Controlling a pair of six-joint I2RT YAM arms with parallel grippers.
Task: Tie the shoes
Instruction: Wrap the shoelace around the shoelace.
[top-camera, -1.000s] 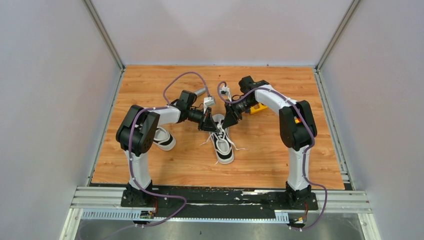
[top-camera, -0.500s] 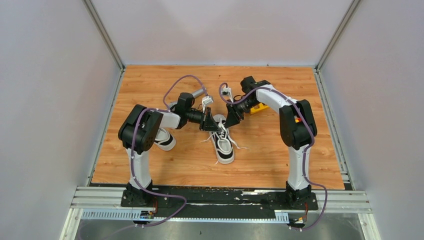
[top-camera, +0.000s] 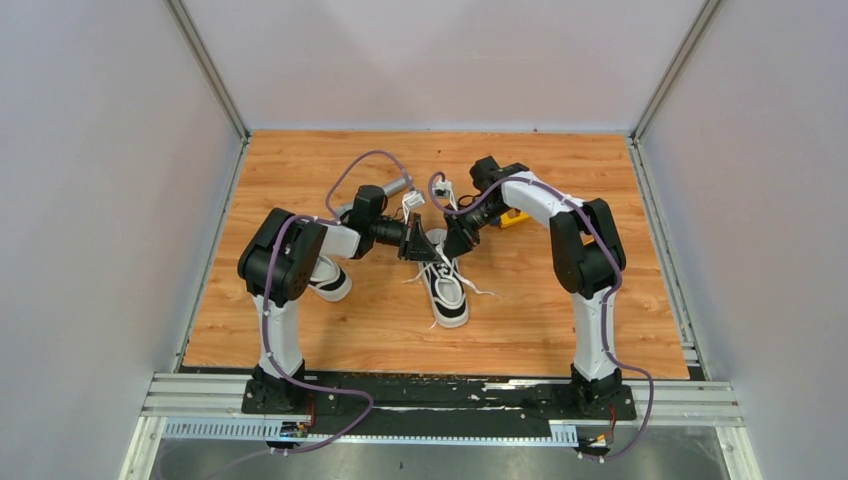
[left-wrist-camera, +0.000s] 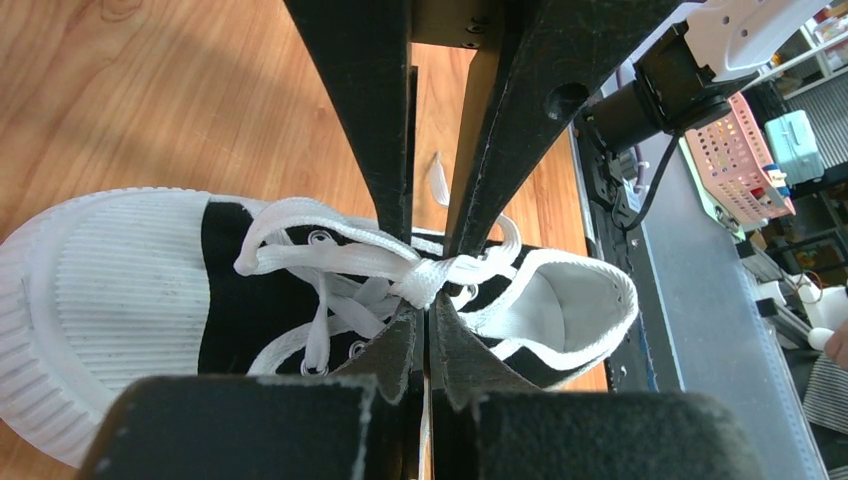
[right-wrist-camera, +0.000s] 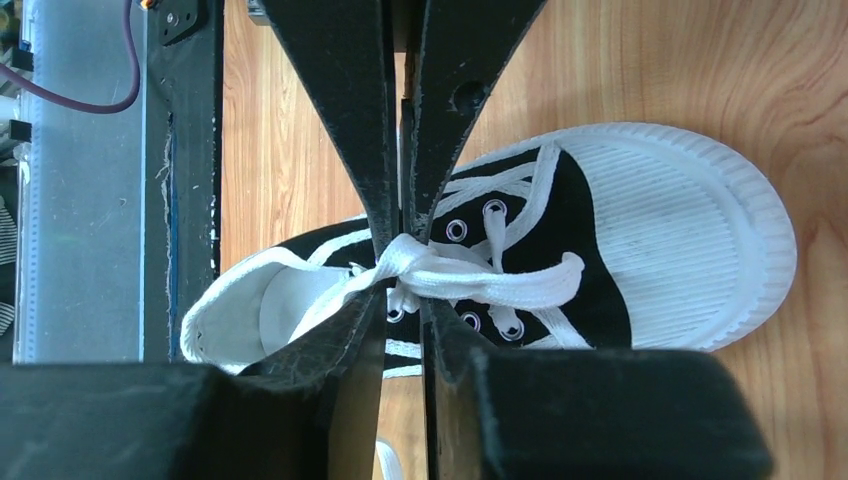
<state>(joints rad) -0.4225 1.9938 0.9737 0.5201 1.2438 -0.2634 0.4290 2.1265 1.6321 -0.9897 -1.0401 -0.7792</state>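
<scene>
The tabletop (top-camera: 560, 180) is carrying both shoes, and neither is showing any displacement over the last second. The right arm (top-camera: 575, 255) is folding inward. Its elbow is sitting nearer the centre than a second ago, bringing the right end effector (top-camera: 458, 238) closer to the left end effector (top-camera: 420, 247), which is holding almost the same station.

The centre shoe (top-camera: 447, 292) is lying directly beneath both end effectors, toe pointing away from the arm bases. The second shoe (top-camera: 325, 278) is lying well to the outer side of the left end effector, partly hidden by the left arm (top-camera: 285, 262); its lacing cannot be assessed.

In the wrist views each end effector is showing its fingers pressed together, pinching the laces (left-wrist-camera: 330, 255) at the crossing (left-wrist-camera: 428, 282) over the tongue, tip to tip with the other.

Judgement: the narrowing gap is suggesting lace being handed across or slackened, not drawn tight. No finished bow is showing, so the tying on this shoe is appearing incomplete.
</scene>
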